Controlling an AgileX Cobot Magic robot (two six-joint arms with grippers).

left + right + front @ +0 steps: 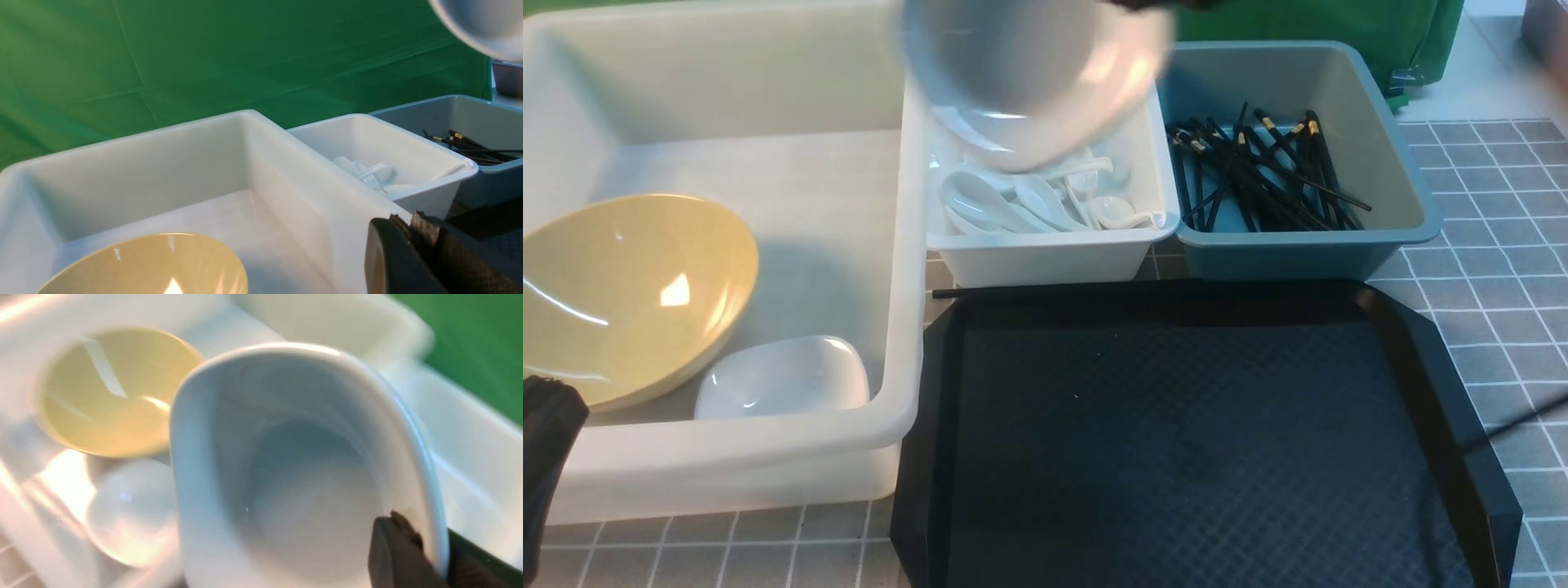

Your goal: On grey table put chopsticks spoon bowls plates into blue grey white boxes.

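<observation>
right gripper (439,555) — pinched on the rim of a white plate (1033,73), one dark finger (394,547) inside the lip and the other outside. the plate is in the air and tilted, its hollow facing the wrist camera. it is blurred in the front view. it hangs over the far part of the white box (1054,257), close to the edge that box shares with the large tub (907,327).

the white box holds a heap of white spoons (1013,204). just right of it is the blue-grey box (1298,253) with a bundle of black chopsticks (1258,171), gold bands mostly at the far ends. to the left, in the large tub, the yellow bowl (629,294) sits tilted at the near-left side. the second plate (780,376) lies just beside it, by the near wall.

surface — grey table (1494,269), tiled with thin white grid lines. the black tray (1176,425) lies on its near side, just in front of both small boxes. green cloth (204,61) hangs behind the boxes.

left gripper (547,441) is raised at the near-left corner, outside the tub's near wall, fingers together with nothing between them. the right arm is almost wholly out of the front view.
</observation>
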